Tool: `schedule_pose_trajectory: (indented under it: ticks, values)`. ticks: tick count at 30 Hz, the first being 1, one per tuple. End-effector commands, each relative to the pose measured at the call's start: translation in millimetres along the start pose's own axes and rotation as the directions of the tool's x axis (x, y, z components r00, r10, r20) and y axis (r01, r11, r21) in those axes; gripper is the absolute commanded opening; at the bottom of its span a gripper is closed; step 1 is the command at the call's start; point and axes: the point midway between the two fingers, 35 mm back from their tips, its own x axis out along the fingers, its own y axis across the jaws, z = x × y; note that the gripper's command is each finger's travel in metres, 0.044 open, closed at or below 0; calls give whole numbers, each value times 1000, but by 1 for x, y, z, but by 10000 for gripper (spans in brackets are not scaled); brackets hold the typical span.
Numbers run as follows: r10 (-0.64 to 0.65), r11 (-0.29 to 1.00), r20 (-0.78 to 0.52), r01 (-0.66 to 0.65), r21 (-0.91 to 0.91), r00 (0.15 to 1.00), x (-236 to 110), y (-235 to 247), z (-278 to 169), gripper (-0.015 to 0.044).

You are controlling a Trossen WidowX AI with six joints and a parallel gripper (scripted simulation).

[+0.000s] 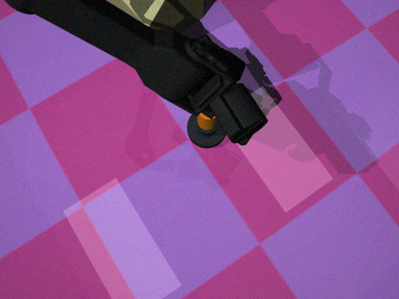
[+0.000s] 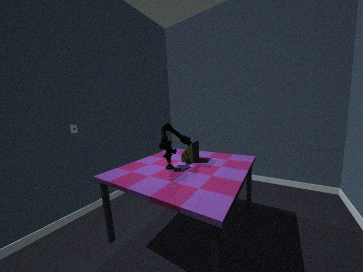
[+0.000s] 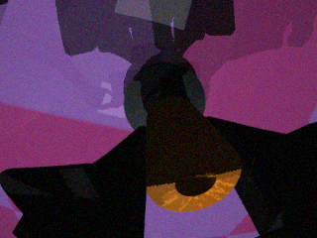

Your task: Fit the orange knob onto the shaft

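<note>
On the checkered table [image 2: 205, 204], from the left side of the top view, our black arm [image 1: 106, 42] reaches in toward the middle. At its tip our gripper [image 1: 209, 120] has its jaws shut on the orange knob [image 1: 205, 121], pinching it from both sides. We hold the knob right over the round pedestal [image 1: 201, 139], a dark disc that sits on the table just below it. Only 1 small bit of orange peeks out past the black gripper.

From the wrist view we look down past the knob [image 3: 193, 194]. We see its orange rim and the dark hole in it, and the pedestal [image 3: 135, 102] lies further on. We cannot see the shaft itself, so we cannot tell if the knob is already on it or only above it.

We think we are at the fitting step: the knob is over the pedestal, but it does not look pushed all the way down yet. Next, we would likely turn the knob slowly while pressing gently, until the 2 flat sides meet and it slides down. Then we push it fully down and open the jaws.

Farther right, shadows of the arm fall across the pink and purple squares.
</note>
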Motion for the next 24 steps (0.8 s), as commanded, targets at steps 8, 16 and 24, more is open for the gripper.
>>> schedule_pose_trajectory:
  ticks: [8, 16, 24]
  values:
    - [2, 998, 0, -2, -59, 1000, -5, 2, 0, 0]
    - [2, 977, 0, -2, -214, 1000, -2, -1, -3, 0]
    - [2, 977, 0, -2, -214, 1000, -1, -1, -1, 0]
